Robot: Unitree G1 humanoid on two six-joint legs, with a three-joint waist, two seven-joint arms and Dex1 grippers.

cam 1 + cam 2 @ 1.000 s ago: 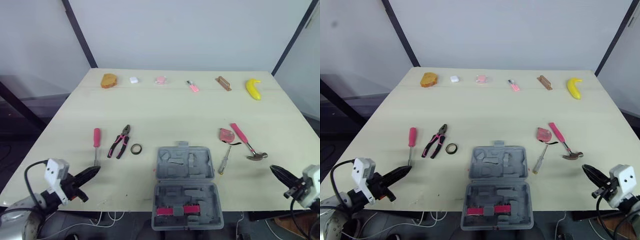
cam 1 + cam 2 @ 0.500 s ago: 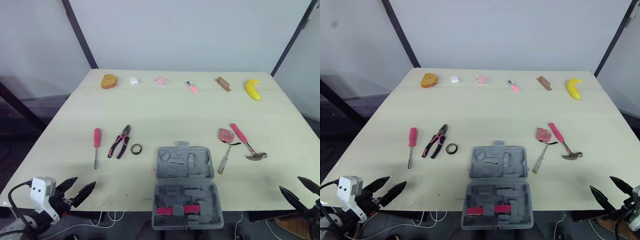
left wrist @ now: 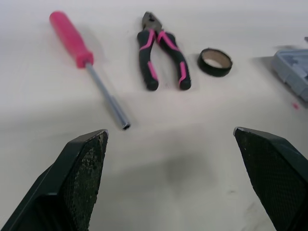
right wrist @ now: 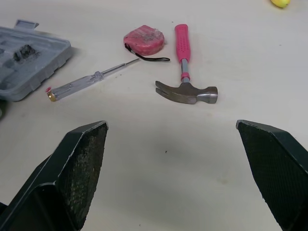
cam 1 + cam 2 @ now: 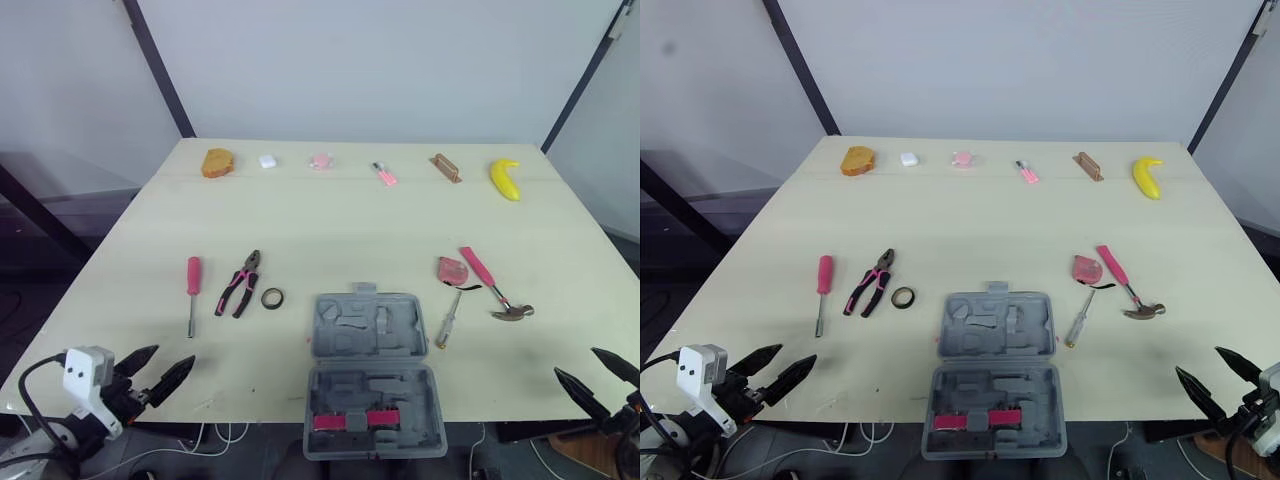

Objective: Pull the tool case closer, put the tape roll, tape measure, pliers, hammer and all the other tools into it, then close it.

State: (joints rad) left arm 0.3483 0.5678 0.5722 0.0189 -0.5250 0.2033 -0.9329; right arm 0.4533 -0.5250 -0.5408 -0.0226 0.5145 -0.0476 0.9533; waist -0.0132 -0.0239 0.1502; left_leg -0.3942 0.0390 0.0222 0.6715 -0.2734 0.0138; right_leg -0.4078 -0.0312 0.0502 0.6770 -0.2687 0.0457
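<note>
Left eye view: a pale, smooth tabletop [image 5: 330, 225] is seen, with the tool case [image 5: 366, 326] laid open at the middle of its near edge. The case is of grey moulded plastic, both halves recessed with tool-shaped hollows, and the nearer half appears to jut past the table edge. To its left the tape roll [image 5: 272, 297], a small dark ring, is set just beside the pliers [image 5: 240, 284] with pink-and-black grips, and a pink-handled screwdriver [image 5: 192, 292] with a slim metal shaft is laid further left. To its right a thin tester screwdriver [image 5: 447, 320], the rounded pink tape measure [image 5: 452, 269] and the hammer [image 5: 492, 285], pink-handled with a steel claw head, are grouped close together. A banana [image 5: 506, 178] and several small objects are lined along the far edge, and a broad bare band of tabletop is left between that row and the tools. The left gripper [image 5: 175, 353] is held spread at the near left edge, well apart from the screwdriver; its fingers [image 3: 82, 166] are shown black and rough-grained. The right gripper [image 5: 575, 360] is likewise spread wide, nothing held, at the near right corner, with bare surface between it and the hammer.
</note>
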